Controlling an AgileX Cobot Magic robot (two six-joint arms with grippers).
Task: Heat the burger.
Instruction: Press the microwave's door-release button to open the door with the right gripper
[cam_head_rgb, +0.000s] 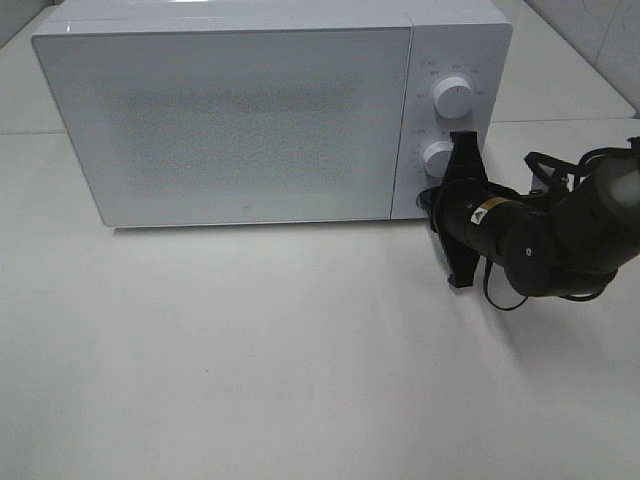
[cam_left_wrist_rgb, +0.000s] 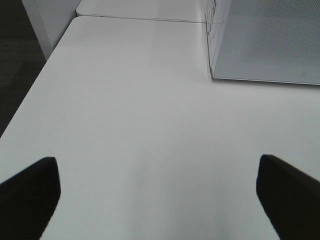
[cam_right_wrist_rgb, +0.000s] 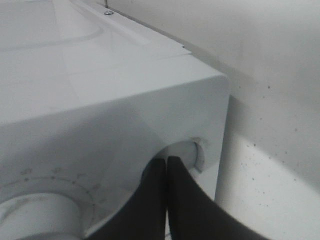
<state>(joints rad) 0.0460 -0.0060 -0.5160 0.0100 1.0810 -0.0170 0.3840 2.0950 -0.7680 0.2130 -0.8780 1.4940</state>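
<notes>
My right pincer (cam_right_wrist_rgb: 166, 162) is closed, its two fingers pressed together with nothing between them. The tips sit at a small round feature low on the control panel of the white microwave (cam_head_rgb: 240, 120), near its right end. The feature is below the lower knob (cam_head_rgb: 437, 157) and just above the table (cam_head_rgb: 250, 350); I cannot tell what it is. The upper knob (cam_head_rgb: 455, 97) is clear of my arm. The microwave door (cam_head_rgb: 230, 125) is shut and frosted. My left pincer (cam_left_wrist_rgb: 156, 167) hangs wide open over bare table, left of the microwave, holding nothing. The burger shows in none of my views, so I cannot tell where it is.
</notes>
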